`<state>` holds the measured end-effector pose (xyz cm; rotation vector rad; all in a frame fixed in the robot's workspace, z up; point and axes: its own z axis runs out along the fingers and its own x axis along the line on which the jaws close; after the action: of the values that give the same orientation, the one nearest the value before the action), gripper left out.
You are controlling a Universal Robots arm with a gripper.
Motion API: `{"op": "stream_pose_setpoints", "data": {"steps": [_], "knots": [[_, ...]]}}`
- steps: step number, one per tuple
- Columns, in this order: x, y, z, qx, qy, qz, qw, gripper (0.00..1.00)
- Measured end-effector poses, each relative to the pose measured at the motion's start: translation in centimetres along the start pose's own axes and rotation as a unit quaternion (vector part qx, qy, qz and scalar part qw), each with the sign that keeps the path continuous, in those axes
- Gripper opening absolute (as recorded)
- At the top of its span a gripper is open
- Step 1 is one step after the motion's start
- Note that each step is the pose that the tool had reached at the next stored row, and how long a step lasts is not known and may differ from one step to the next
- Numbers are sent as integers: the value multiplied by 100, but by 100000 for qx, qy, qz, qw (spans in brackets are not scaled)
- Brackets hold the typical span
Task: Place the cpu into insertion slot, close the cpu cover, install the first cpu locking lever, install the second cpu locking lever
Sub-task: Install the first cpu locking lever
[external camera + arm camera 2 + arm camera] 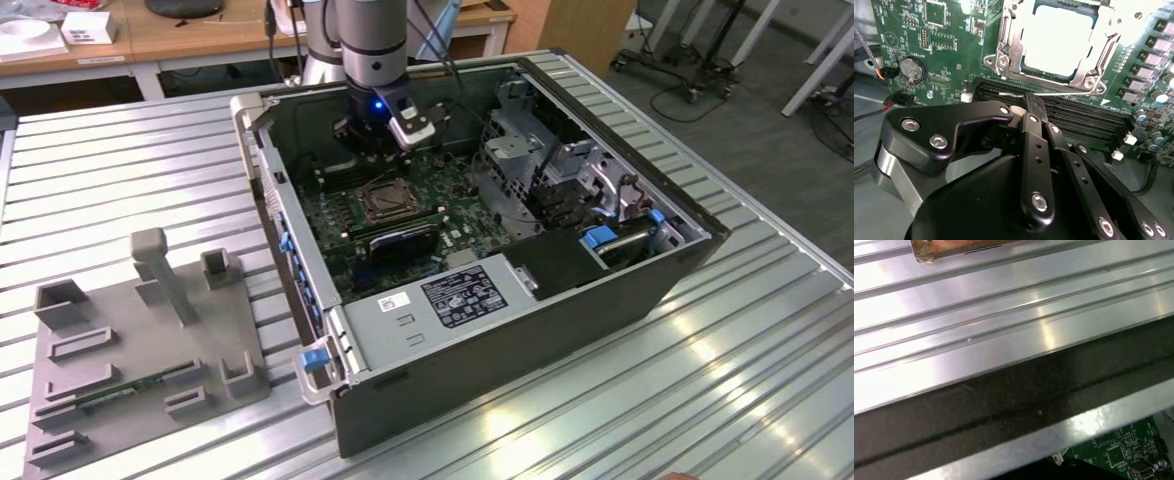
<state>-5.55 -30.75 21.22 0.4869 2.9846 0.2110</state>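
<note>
The cpu (1056, 37) lies flat in the insertion slot (387, 200) on the green motherboard, glaring pale in the second wrist view. The cpu cover (1093, 70), a silvery frame, lies down around the chip's edges. How the locking levers stand is unclear. My gripper (1033, 106) hangs inside the open computer case (694, 270), just beside the socket and above the long black memory slots (1089, 117). Its black fingers (1030, 145) are pressed together with nothing between them. In the exterior view the gripper (378, 150) sits just behind the socket.
A metal drive cage (534, 160) and the power supply (461, 295) crowd the case on the exterior view's right and front. A grey fixture plate (134, 340) rests on the ribbed aluminium table (979, 315). A coin battery (911, 69) and cables lie near the gripper.
</note>
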Motion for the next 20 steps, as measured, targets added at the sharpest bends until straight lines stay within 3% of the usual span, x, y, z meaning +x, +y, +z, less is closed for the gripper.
{"op": "stream_pose_setpoints", "data": {"steps": [2,4,20], "knots": [[0,0,0,-509,13,44,99999,11],[0,1,0,-740,37,72,99997,11],[10,-26,17,-710,-81,692,99995,11]]}}
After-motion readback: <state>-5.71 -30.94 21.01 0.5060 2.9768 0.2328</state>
